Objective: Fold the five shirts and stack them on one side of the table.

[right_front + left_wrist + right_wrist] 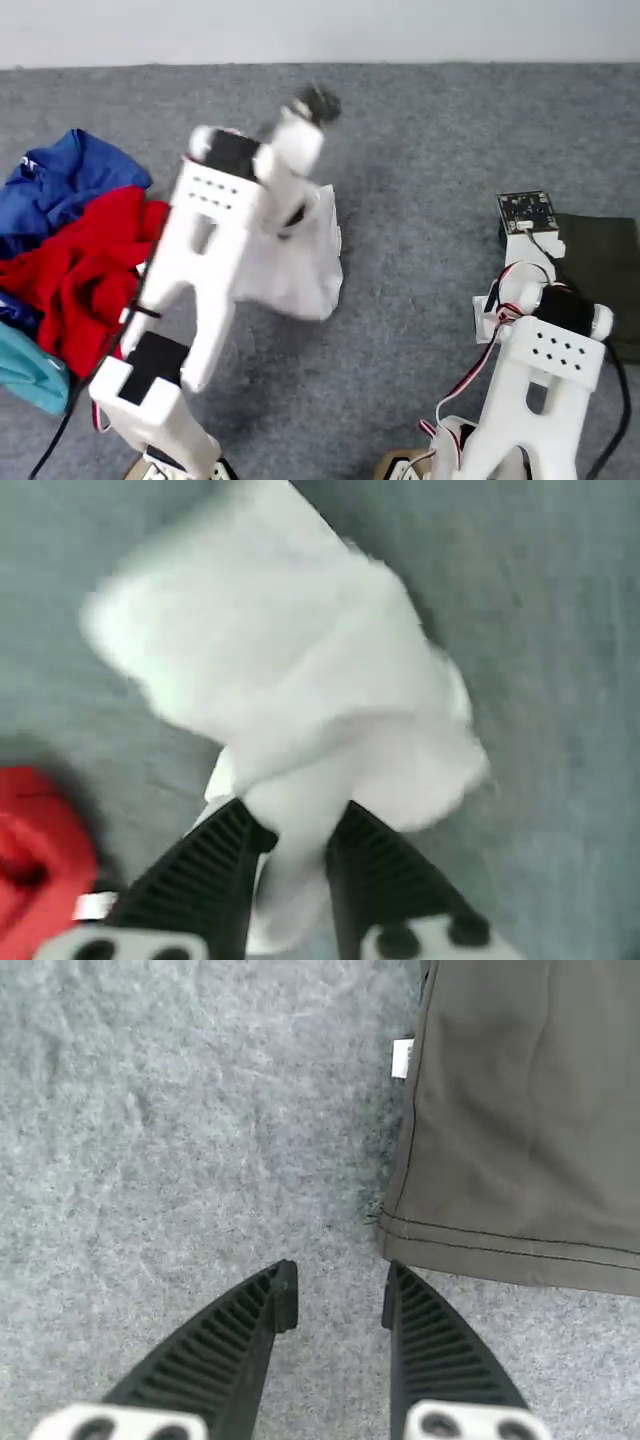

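A white shirt (298, 262) hangs bunched from my left gripper (298, 832), which is shut on a fold of it above the middle of the grey table; the cloth (290, 680) spreads out beyond the black fingers (215, 865). A red shirt (85, 270), a blue shirt (60, 180) and a teal shirt (30, 370) lie heaped at the table's left side. A dark olive shirt (600, 270) lies folded flat at the right side. My right gripper (335, 1295) stands open over bare carpet just beside the olive shirt's hem (520, 1140), holding nothing.
The grey carpet-like table top (420, 170) stretches between the heap and the olive shirt. A pale wall runs along the far edge. Cables (470, 375) hang by the right arm's base.
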Motion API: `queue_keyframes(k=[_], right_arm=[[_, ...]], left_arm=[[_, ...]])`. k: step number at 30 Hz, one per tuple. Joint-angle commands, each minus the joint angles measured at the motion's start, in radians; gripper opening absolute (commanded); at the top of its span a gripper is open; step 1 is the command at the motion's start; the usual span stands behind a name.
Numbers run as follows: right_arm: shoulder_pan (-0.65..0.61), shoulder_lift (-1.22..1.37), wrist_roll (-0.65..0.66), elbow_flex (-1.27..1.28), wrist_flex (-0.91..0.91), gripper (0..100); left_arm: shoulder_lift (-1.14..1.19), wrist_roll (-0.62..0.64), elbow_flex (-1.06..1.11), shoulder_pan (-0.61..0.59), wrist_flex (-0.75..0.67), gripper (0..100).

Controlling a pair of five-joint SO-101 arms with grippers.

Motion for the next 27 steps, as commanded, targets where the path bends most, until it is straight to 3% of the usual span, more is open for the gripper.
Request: queue_keyframes(k=[1, 8, 12, 19, 27], right_arm=[[0.01, 0.001, -0.012, 0.002, -0.013, 15.1], [0.016, 0.001, -0.012, 0.002, -0.013, 15.1], [0.016, 0.001, -0.012, 0.002, -0.013, 15.1], [0.016, 0.001, -0.012, 0.002, -0.013, 15.1], [0.016, 0.001, -0.012, 0.002, -0.013, 15.1]], left_arm=[[-0.058, -0.043, 0.113, 0.141, 0.02, 1], [-0.066, -0.127, 0.048, 0.439, 0.021, 1], [-0.163, -0.127, 0.025, 0.473, 0.021, 2], [-0.204, -0.127, 0.077, 0.218, 0.014, 2], [0.117, -0.121, 0.24, -0.005, -0.176, 2]])
